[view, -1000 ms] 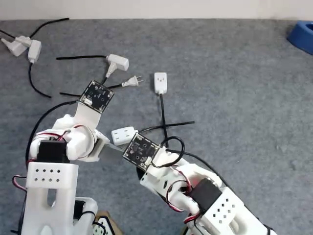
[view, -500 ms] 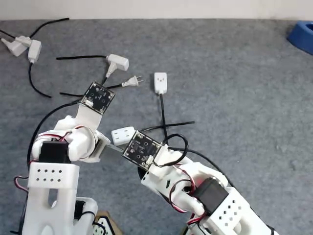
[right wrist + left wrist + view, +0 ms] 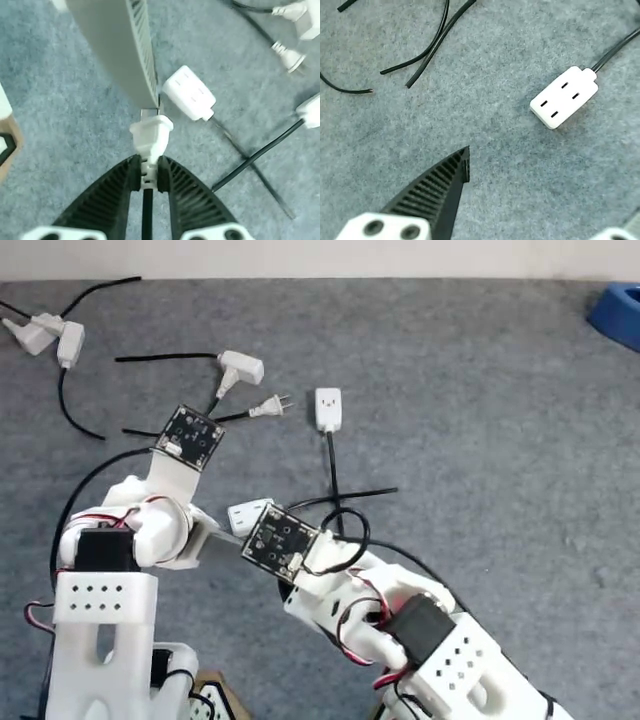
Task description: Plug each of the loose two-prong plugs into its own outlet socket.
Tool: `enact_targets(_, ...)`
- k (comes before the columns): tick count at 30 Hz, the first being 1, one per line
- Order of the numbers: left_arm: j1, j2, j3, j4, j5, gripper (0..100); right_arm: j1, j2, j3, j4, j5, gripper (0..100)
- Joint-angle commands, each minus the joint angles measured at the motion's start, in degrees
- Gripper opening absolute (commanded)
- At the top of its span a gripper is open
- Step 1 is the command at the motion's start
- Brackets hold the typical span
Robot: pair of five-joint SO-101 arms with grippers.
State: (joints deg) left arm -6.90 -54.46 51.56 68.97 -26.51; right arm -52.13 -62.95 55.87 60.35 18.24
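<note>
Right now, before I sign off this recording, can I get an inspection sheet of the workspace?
Surface: grey carpet, flat.
Job's things: held plug in the right gripper, its prongs toward the left gripper's finger, not inserted; loose plug lying beside the far socket, unplugged.
Clutter: angled white plug; white plug pair at the far corner.
Grippers: right gripper shut on the held plug; left gripper open, holding nothing.
Cables: black cords crossing between the two sockets; loose cord ends near the plugs.
Surroundings: blue object at the edge.
</note>
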Motion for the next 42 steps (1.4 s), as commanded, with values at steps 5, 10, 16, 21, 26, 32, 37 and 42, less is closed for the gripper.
enact_targets(5, -0.84, -0.66, 2.51, -3.78, -0.35, 50, -0.4, 0.13, -8.57, 3.21, -1.41, 0.8)
enact_targets(10, -0.84, -0.66, 3.91, -4.75, -0.35, 50, -0.31, 0.13, -8.92, 3.12, -1.49, 0.8)
enact_targets(16, -0.66, -0.66, 5.67, -4.84, -0.35, 50, -0.31, 0.13, -8.92, 3.12, -1.58, 0.8)
enact_targets(21, 1.71, -0.66, 8.04, -6.59, -0.26, 50, -0.04, 3.56, -8.4, 2.59, -2.11, 0.8)
enact_targets(26, -2.51, -0.66, 6.2, -7.12, -0.35, 50, 1.89, 16.48, -2.95, -2.77, -2.02, 1.3)
enact_targets(32, -9.63, -0.66, 4.26, -7.47, -0.7, 50, 1.71, 31.69, 3.21, -14.64, -2.02, 6.2)
enact_targets(37, -12.53, -0.66, 3.47, -9.41, -0.7, 50, 1.98, 42.33, 2.51, -16.31, -0.18, 17.3)
enact_targets(42, -12.53, -0.66, 3.74, -9.32, -0.7, 50, 2.15, 49.8, 1.54, -15.87, 3.08, 19.9)
